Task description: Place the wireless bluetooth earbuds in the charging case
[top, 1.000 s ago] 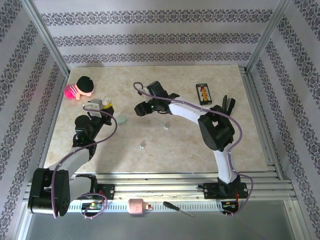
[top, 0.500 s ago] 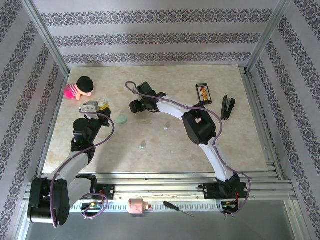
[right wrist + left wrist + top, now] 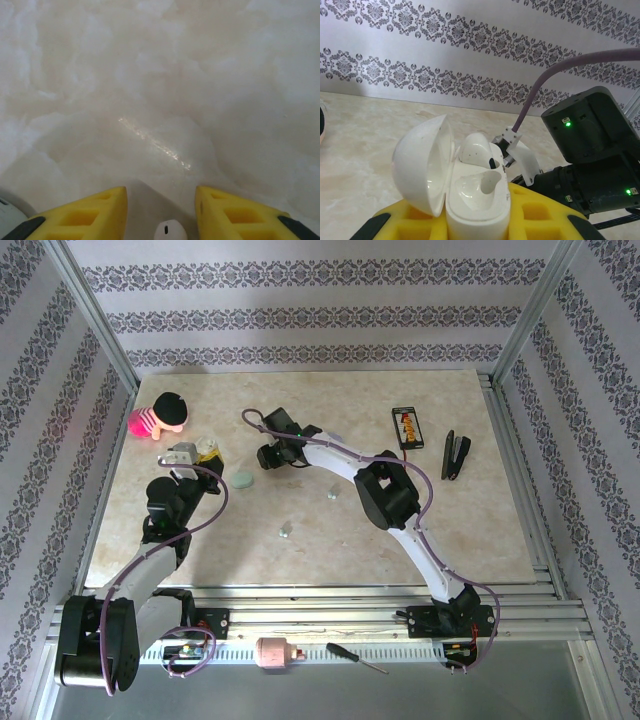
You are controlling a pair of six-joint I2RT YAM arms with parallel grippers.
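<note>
Left tool [image 3: 475, 222] clamped on open charging case [image 3: 455, 175], seated earbud [image 3: 475, 150] inside, right tool [image 3: 160, 195] near case, fingers [image 3: 85, 217] apart, white earbud [image 3: 170, 232] between

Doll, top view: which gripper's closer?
Left. The left gripper, shut on the open white case, sits just right of the doll; the right gripper lies farther right, beyond the left one.

The right wrist view's bottom edge cuts off a white earbud [image 3: 170, 233] between the yellow fingers [image 3: 80, 217] of the right gripper [image 3: 161, 191], and a pale grey shape [image 3: 9, 218] at the lower left corner (too little shows to name it). From above, one speck [image 3: 332, 494] and another [image 3: 286, 531] on the table [image 3: 480, 520] are too small to tell. The left wrist view crops the open charging case [image 3: 470, 200] at the bottom.
</note>
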